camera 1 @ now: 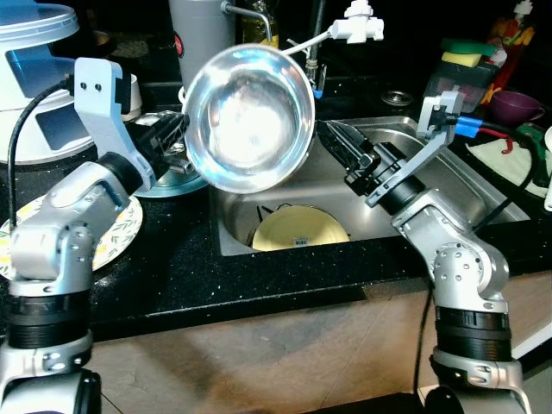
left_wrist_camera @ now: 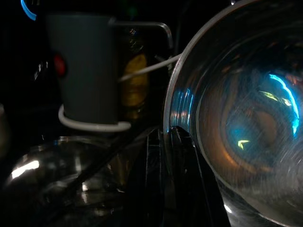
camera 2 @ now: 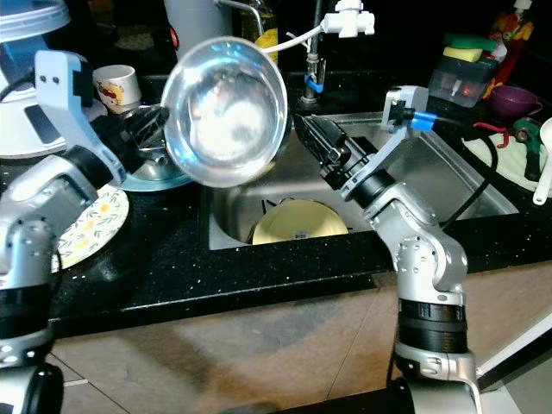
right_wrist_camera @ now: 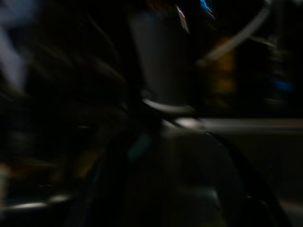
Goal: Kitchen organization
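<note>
- The left gripper (camera 1: 178, 142) pinches the rim of a steel bowl (camera 1: 248, 116); its black fingers (left_wrist_camera: 177, 156) are pressed together on the rim's edge, as the left wrist view shows close up.
- The bowl is held in the air, tilted so its shiny inside faces the camera, above the left edge of the sink (camera 1: 483, 194) and the black speckled bench (camera 1: 259, 285).
- The right gripper (camera 1: 332, 138) reaches over the sink basin, just beside the bowl's right rim; I cannot tell whether its fingers are spread or together, and the right wrist view is dark and blurred.
- A pale yellow plate (camera 1: 297, 230) lies at the bottom of the sink, below the bowl.
- A floral plate (camera 2: 90, 220) rests on the bench under the left arm, and a round glass lid (camera 1: 168, 181) lies on the bench behind the left gripper.
- A grey cylindrical container (camera 1: 200, 30) stands behind the bowl, near the white faucet head (camera 1: 358, 23).
- A mug (camera 2: 116, 86) with a printed picture stands at the back left.
- At the far right of the bench are a purple cup (camera 1: 516, 105) and a clear box with sponges (camera 1: 464, 53) on top.
</note>
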Motion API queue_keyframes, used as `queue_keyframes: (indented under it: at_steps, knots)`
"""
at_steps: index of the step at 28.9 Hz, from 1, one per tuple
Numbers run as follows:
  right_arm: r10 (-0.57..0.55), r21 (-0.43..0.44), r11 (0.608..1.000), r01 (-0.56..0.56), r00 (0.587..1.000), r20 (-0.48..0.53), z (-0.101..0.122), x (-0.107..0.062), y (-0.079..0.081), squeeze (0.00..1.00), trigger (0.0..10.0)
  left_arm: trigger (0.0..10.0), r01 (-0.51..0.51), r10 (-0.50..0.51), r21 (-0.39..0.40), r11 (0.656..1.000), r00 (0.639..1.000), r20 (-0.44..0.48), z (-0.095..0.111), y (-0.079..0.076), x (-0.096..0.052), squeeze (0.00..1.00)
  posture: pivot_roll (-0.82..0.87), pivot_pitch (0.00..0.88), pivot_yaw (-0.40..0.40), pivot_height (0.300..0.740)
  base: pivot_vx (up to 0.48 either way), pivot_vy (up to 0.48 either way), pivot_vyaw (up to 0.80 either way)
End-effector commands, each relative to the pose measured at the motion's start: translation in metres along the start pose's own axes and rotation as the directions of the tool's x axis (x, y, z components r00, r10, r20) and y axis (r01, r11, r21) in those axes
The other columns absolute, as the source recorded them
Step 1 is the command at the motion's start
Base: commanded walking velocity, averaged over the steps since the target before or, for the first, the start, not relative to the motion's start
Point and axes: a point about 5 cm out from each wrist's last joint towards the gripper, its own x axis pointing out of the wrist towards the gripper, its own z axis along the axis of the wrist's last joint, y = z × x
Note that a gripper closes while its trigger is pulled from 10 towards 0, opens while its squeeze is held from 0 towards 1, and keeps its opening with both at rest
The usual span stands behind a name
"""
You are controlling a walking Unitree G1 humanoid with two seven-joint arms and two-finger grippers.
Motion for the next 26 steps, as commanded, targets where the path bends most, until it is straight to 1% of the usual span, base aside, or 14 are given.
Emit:
queue_keyframes:
  at_steps: [1, 2, 4, 6, 7, 9, 10, 11, 12, 19, 20, 21, 25, 26]
  knots:
    - [-0.047, -0.057, 0.997, 0.044, 0.998, -0.049, -0.009, -0.001, -0.003, 1.00, 10.0, 0.0, 0.028, -0.030, 0.060, 0.998, 0.999, 0.038, 0.006, -0.007, -0.001, 0.00, 0.02, 0.212, -0.010, 0.740, 0.000, 0.000, 0.00]
    - [-0.047, -0.057, 0.997, 0.044, 0.998, -0.049, -0.009, -0.001, -0.003, 1.00, 10.0, 0.0, 0.028, -0.030, 0.060, 0.998, 0.999, 0.038, 0.006, -0.007, -0.001, 0.00, 0.02, 0.212, -0.010, 0.740, 0.000, 0.000, 0.00]
    - [-0.079, -0.078, 0.994, 0.076, 0.996, -0.041, -0.009, 0.000, -0.002, 1.00, 10.0, 0.0, 0.047, -0.049, 0.036, 0.998, 0.997, 0.064, 0.004, -0.017, -0.001, 0.00, 0.02, 0.211, -0.008, 0.740, 0.000, 0.000, 0.00]
    - [-0.096, -0.076, 0.993, 0.094, 0.995, -0.024, -0.008, 0.001, -0.001, 1.00, 10.0, 0.0, 0.046, -0.049, 0.045, 0.998, 0.996, 0.077, 0.004, -0.020, -0.001, 0.00, 0.02, 0.211, -0.008, 0.740, 0.000, 0.000, 0.00]
    - [-0.099, -0.075, 0.992, 0.097, 0.995, -0.020, -0.007, 0.001, -0.001, 1.00, 10.0, 0.0, 0.044, -0.048, 0.050, 0.998, 0.996, 0.081, 0.003, -0.021, -0.001, 0.00, 0.02, 0.211, -0.008, 0.740, 0.000, 0.000, 0.00]
    - [-0.104, -0.065, 0.992, 0.106, 0.994, 0.042, 0.000, 0.002, 0.000, 1.00, 10.0, 0.0, 0.032, -0.041, 0.093, 0.995, 0.995, 0.093, 0.003, -0.021, 0.000, 0.00, 0.02, 0.211, -0.008, 0.740, 0.000, 0.000, 0.00]
    - [-0.104, -0.065, 0.992, 0.106, 0.994, 0.042, 0.000, 0.002, 0.000, 1.00, 10.0, 0.0, 0.032, -0.041, 0.093, 0.995, 0.995, 0.093, 0.003, -0.021, 0.000, 0.00, 0.02, 0.211, -0.008, 0.740, 0.000, 0.000, 0.00]
    - [-0.130, -0.070, 0.988, 0.135, 0.989, 0.069, 0.003, 0.002, 0.000, 1.00, 10.0, 0.0, 0.023, -0.034, 0.120, 0.992, 0.995, 0.095, 0.002, -0.021, 0.001, 0.00, 0.02, 0.211, -0.008, 0.740, 0.000, 0.000, 0.00]
    - [-0.198, -0.083, 0.974, 0.210, 0.972, 0.125, 0.011, 0.003, -0.004, 1.00, 10.0, 0.0, -0.001, -0.015, 0.145, 0.989, 0.994, 0.110, 0.001, -0.021, 0.002, 0.00, 0.03, 0.211, -0.008, 0.740, 0.000, 0.000, 0.00]
    - [-0.253, -0.063, 0.961, 0.269, 0.948, 0.194, 0.022, 0.004, -0.007, 1.00, 10.0, 0.0, -0.041, 0.020, 0.148, 0.988, 0.989, 0.143, 0.003, -0.020, 0.003, 0.00, 0.03, 0.211, -0.008, 0.740, 0.000, 0.000, 0.00]
    - [-0.260, -0.058, 0.959, 0.276, 0.945, 0.199, 0.023, 0.004, -0.008, 0.36, 10.0, 0.0, -0.040, 0.016, 0.157, 0.987, 0.989, 0.150, 0.004, -0.020, 0.003, 0.00, 0.03, 0.211, -0.008, 0.740, 0.000, 0.000, 0.00]
    - [-0.271, -0.051, 0.957, 0.286, 0.941, 0.205, 0.024, 0.004, -0.010, 0.00, 10.0, 0.0, -0.037, 0.011, 0.170, 0.985, 0.988, 0.155, 0.004, -0.020, 0.003, 0.00, 0.03, 0.211, -0.008, 0.740, 0.000, 0.000, 0.00]
    - [-0.274, -0.030, 0.958, 0.285, 0.942, 0.196, 0.023, 0.004, -0.010, 0.00, 10.0, 0.0, -0.038, 0.010, 0.174, 0.984, 0.987, 0.159, 0.005, -0.019, 0.004, 0.00, 0.03, 0.208, -0.010, 0.740, 0.000, 0.000, 0.00]
    - [-0.266, 0.023, 0.964, 0.266, 0.944, 0.194, 0.021, 0.006, -0.007, 0.00, 10.0, 0.0, -0.042, 0.010, 0.209, 0.977, 0.988, 0.152, 0.004, -0.019, 0.004, 0.00, 0.03, 0.208, -0.009, 0.740, 0.000, 0.000, 0.00]
